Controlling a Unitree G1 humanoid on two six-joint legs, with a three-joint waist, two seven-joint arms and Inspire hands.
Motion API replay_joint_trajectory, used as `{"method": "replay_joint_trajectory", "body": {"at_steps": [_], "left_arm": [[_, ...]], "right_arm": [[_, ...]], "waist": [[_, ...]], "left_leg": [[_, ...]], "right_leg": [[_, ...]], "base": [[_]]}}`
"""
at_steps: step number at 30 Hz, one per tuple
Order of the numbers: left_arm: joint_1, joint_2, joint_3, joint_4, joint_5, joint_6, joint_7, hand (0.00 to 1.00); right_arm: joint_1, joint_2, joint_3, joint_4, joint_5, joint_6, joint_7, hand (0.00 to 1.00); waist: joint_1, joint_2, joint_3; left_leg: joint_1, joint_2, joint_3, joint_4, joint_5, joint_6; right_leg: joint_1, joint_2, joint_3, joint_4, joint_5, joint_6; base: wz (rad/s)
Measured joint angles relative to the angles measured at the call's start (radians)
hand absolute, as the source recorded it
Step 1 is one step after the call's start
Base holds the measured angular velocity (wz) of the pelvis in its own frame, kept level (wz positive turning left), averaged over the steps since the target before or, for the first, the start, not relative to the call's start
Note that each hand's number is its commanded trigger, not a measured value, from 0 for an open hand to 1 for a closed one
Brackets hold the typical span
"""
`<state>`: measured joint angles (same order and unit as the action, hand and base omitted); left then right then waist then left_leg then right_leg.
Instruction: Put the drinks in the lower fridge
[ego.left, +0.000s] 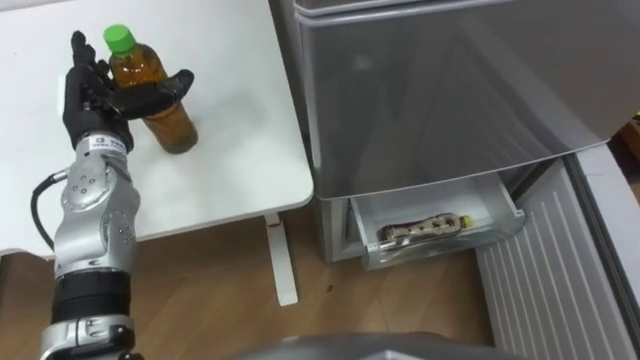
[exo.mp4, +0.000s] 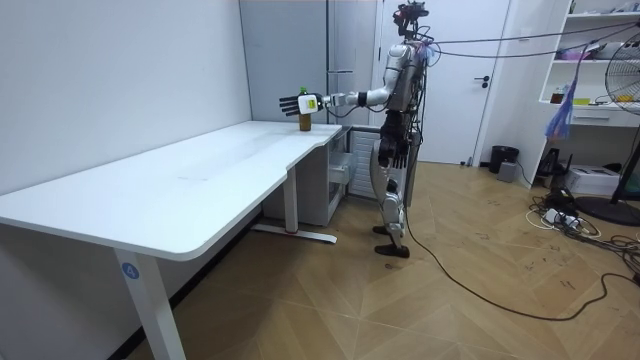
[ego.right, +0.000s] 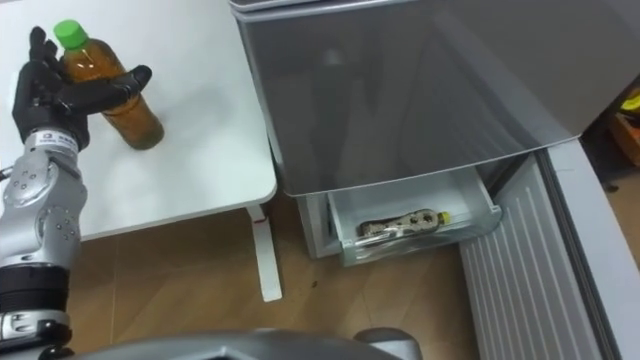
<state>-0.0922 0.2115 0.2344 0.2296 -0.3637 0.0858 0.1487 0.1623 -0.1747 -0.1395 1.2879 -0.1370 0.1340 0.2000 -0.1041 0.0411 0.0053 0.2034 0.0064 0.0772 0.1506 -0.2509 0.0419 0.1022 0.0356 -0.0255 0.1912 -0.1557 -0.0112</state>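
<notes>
- One drink bottle (ego.left: 173, 124) stands upright on the table (ego.left: 235, 120), near the edge on the fridge side. It is clear smooth plastic, round-bodied and narrowing to the neck, and filled with amber liquid.
- It has one bright green screw cap (ego.left: 119, 38).
- The left hand (ego.left: 95, 95) is black and glossy, on a silver metallic forearm. It is spread wide at the bottle, with the fingers (ego.left: 79, 55) straight up beside the bottle and the thumb (ego.left: 168, 90) stretched across its front. The bottle sits in the gap between them, and the hand has not closed on it.
- The table is one long, flat, matte white top with a rounded corner, on white metal legs.
- One fridge (ego.left: 450, 80) stands just beside the table, a boxy unit with a smooth, brushed grey front.
- Low in the fridge, one clear plastic drawer (ego.left: 505, 212) is pulled out. One pale, longish item (ego.left: 424, 228) lies flat inside it; I cannot tell what it is.
- One lower door (ego.left: 535, 275) is swung open to the right, its inner face white and ribbed.
- The floor (exo.mp4: 330, 300) is wood laid in a herringbone pattern.
- In the room view the robot stands upright at the table's far end, in front of the fridge, with its left arm stretched out level over the tabletop.
</notes>
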Motion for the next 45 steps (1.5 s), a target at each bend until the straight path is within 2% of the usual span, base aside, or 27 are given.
{"method": "replay_joint_trajectory", "body": {"at_steps": [5, 14, 15, 17, 18, 19, 27, 30, 45], "left_arm": [[0.0, 0.002, -0.001, 0.012, 0.002, 0.0, -0.002, 0.0], [-0.003, 0.012, -0.002, 0.049, 0.002, 0.001, -0.003, 0.0], [-0.003, 0.012, -0.002, 0.05, 0.002, 0.001, -0.003, 0.31], [-0.005, 0.012, -0.002, 0.056, 0.002, 0.001, -0.004, 0.65], [-0.006, 0.012, -0.002, 0.056, 0.002, 0.001, -0.004, 0.96], [-0.006, 0.012, -0.002, 0.057, 0.002, 0.001, -0.004, 1.0], [-0.032, 0.014, -0.003, 0.078, 0.001, 0.001, -0.006, 1.0], [-0.032, 0.024, -0.003, 0.085, 0.002, 0.001, -0.007, 1.0], [-0.032, 0.032, -0.003, 0.092, 0.004, 0.004, -0.001, 1.0]], "right_arm": [[-0.002, -0.001, 0.0, -0.006, -0.031, 0.006, 0.0, 0.0], [-0.006, 0.0, 0.002, -0.013, -0.056, 0.01, -0.008, 0.0], [-0.005, 0.0, 0.002, -0.013, -0.056, 0.009, -0.011, 0.0], [-0.006, 0.001, 0.002, -0.013, -0.056, 0.008, -0.014, 0.0], [-0.008, 0.001, 0.002, -0.013, -0.056, 0.008, -0.015, 0.0], [-0.007, 0.001, 0.002, -0.013, -0.056, 0.007, -0.015, 0.0], [-0.01, 0.001, 0.001, -0.013, -0.065, 0.009, -0.015, 0.0], [-0.013, 0.001, 0.001, -0.013, -0.065, 0.009, -0.016, 0.0], [-0.02, 0.001, 0.002, -0.008, -0.065, 0.009, -0.017, 0.0]], "waist": [[-0.003, -0.012, 0.0045], [-0.005, -0.016, 0.0028], [-0.005, -0.016, 0.0028], [-0.005, -0.016, 0.0029], [-0.005, -0.016, 0.003], [-0.005, -0.016, 0.003], [-0.017, -0.01, 0.0047], [-0.028, -0.011, 0.0048], [-0.029, -0.013, 0.0052]], "left_leg": [[-0.002, 0.0, -0.004, -0.004, 0.0, 0.0], [-0.011, -0.001, 0.001, 0.003, 0.0, 0.0], [-0.01, -0.001, 0.002, 0.002, 0.0, 0.0], [-0.009, -0.001, 0.001, 0.002, 0.0, 0.0], [-0.009, -0.001, 0.001, 0.002, 0.0, 0.0], [-0.009, -0.001, 0.002, 0.002, 0.0, 0.0], [-0.009, -0.001, -0.002, 0.001, 0.0, 0.0], [-0.009, -0.002, 0.0, 0.001, 0.0, 0.0], [-0.008, 0.0, -0.001, 0.0, 0.0, 0.0]], "right_leg": [[-0.007, -0.001, 0.001, 0.014, -0.003, -0.003], [-0.017, 0.0, 0.004, 0.014, -0.003, -0.003], [-0.017, 0.0, 0.005, 0.014, -0.003, -0.003], [-0.016, 0.0, 0.006, 0.014, -0.003, -0.003], [-0.016, 0.0, 0.007, 0.013, -0.003, -0.003], [-0.016, 0.0, 0.007, 0.013, -0.003, -0.003], [-0.017, 0.001, 0.01, 0.015, -0.003, -0.003], [-0.019, 0.002, 0.018, 0.015, -0.003, -0.003], [-0.019, 0.002, 0.018, 0.015, -0.003, -0.003]], "base": [[0.0], [0.0], [0.0], [0.0], [0.0], [0.0], [0.0], [-0.03], [0.0]]}}
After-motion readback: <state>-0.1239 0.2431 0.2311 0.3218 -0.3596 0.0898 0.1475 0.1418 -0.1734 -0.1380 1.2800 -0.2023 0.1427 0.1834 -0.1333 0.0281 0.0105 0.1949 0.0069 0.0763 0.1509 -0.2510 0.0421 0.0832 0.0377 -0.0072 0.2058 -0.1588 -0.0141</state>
